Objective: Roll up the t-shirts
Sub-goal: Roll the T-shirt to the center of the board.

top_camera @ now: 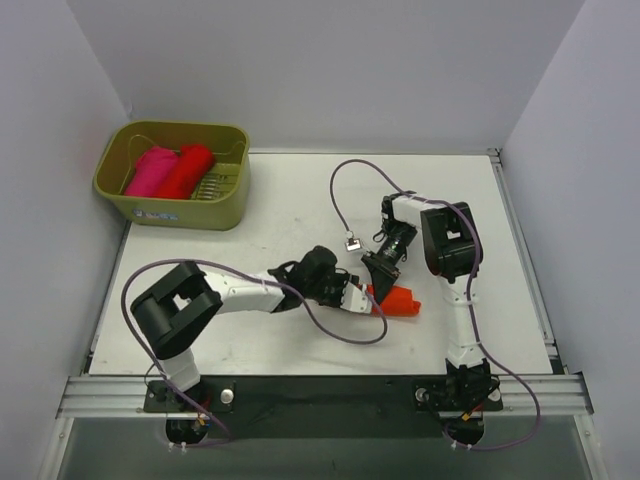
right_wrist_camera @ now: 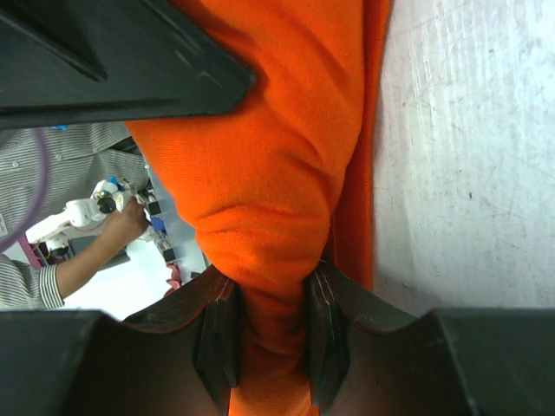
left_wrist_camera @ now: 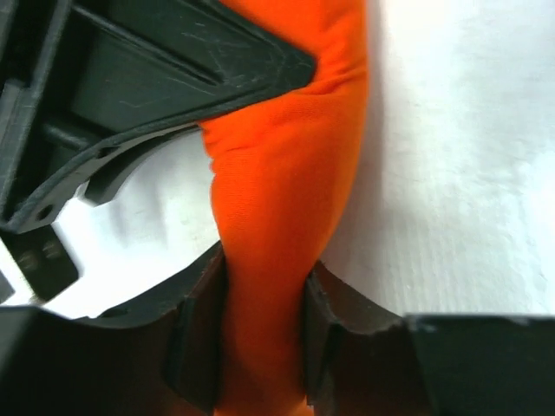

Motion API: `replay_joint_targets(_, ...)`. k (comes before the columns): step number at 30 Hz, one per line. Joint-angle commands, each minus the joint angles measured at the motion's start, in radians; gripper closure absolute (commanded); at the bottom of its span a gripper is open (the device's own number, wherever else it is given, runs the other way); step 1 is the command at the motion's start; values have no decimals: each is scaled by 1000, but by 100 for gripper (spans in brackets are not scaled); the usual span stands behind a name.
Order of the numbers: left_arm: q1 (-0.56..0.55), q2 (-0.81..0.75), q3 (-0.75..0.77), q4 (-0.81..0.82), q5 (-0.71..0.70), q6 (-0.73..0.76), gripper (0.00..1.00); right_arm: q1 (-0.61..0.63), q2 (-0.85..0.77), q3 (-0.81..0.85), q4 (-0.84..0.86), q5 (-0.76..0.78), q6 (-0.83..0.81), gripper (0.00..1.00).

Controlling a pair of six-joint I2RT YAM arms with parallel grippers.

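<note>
Basket: The olive-green plastic basket (top_camera: 183, 213) is sitting at the far left corner of the white table (top_camera: 300, 190), well apart from both of my arms.
Basket contents: It is holding two bundled tees side by side and touching, the magenta-pink cloth t-shirt (top_camera: 150, 170) on the left and the red cloth t-shirt (top_camera: 187, 170) on the right.
Orange tee: The bright orange cloth t-shirt (top_camera: 398, 301) is lying outside the basket, on the table toward the near edge between my two arms, bunched into a short bundle.
Left pincer: My left gripper (top_camera: 362, 298) is clenching one end of the orange t-shirt, reaching in from the left.
Right pincer: My right gripper (top_camera: 380, 275) is coming down from the far side, just beside the left one, and is also clenching the orange cloth.
Top view alone: It is showing the basket, its two tees and both arms.
Left wrist view alone: It is showing the orange cloth narrowing into a twisted rope where my fingers (left_wrist_camera: 195, 347) are pinching it, with the other gripper's black finger crossing the upper left.
Right wrist view alone: It is showing a thicker fold squeezed between my pads (right_wrist_camera: 217, 338), and, past the table, a person in a striped shirt (right_wrist_camera: 52, 156) in the background.
</note>
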Motion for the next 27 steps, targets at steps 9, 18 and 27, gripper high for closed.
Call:
replay_joint_targets(9, 185, 365, 632, -1240, 709, 264, 73, -199, -116, -17, -145, -203, -88, 3)
replay_joint_targets(18, 197, 558, 860, -1542, 825, 336, 72, -416, -442, -101, 98, -167, 76, 0)
replay_joint_targets(27, 205, 670, 939, -1598, 836, 211, 70, -134, -1454, -957, 1349, 382, 270, 0)
